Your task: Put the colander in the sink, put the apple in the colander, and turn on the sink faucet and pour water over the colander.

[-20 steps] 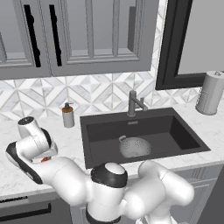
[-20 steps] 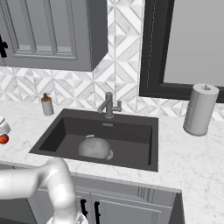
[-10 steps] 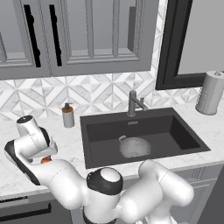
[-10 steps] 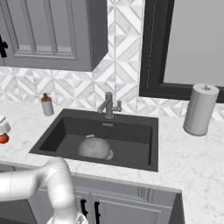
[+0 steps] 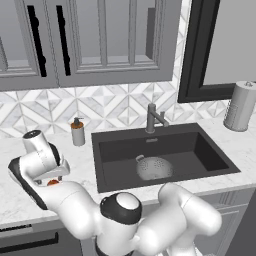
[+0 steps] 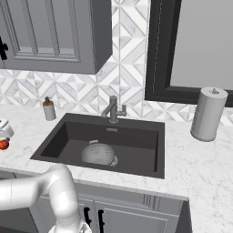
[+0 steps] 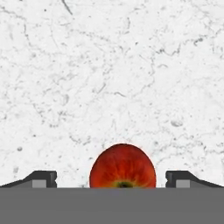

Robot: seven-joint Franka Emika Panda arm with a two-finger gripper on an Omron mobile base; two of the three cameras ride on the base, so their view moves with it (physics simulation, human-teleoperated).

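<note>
We see the colander (image 6: pixel 98 154) sitting inside the sink (image 6: pixel 54 139) below the sink faucet (image 6: pixel 113 109) — the apple (image 6: pixel 3 144) lies far left on the tabletop (image 6: pixel 200 164).

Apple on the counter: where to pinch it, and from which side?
Grip the apple across its widest middle, coming straight down from above. It sits stem end up on the marble counter, round with no handle, and the open gripper already straddles it, one fingertip on each side.
</note>
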